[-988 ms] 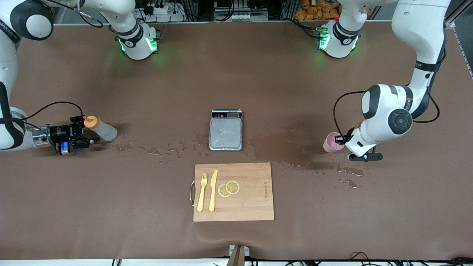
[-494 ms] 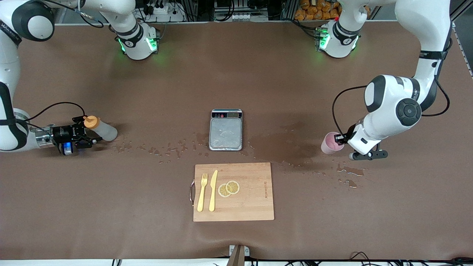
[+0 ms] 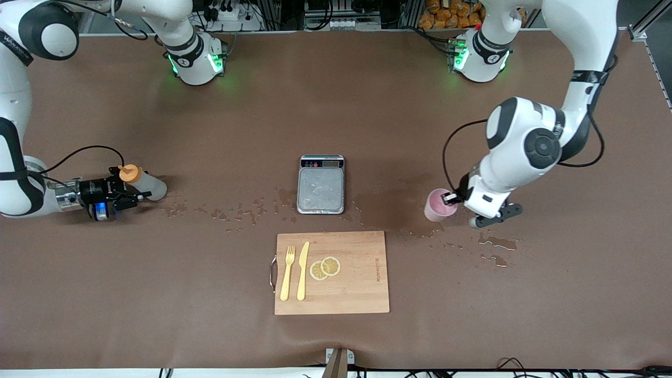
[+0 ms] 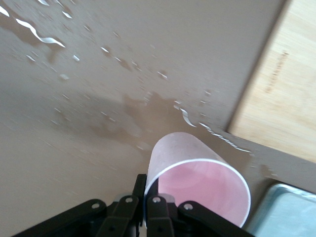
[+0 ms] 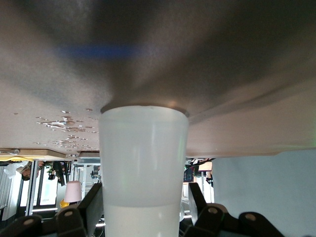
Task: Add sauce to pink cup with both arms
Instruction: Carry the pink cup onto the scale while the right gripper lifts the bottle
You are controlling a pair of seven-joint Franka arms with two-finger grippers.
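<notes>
At the right arm's end of the brown counter (image 3: 367, 105): squeeze bottle grasp
Right tool (image 3: 132, 192) flanks the translucent whitish orange-capped sauce bottle (image 3: 143, 183), grip uncertain; left tool (image 3: 452, 198), closed, pinches the pale pink plastic cup's (image 3: 439, 205) rim near the silver scale (image 3: 321, 185)

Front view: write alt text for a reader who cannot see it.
The left claw grips the pink cup by its rim beside a silver scale, over a wet patch of the table. At the right arm's end, the right claw straddles the standing sauce bottle.
</notes>
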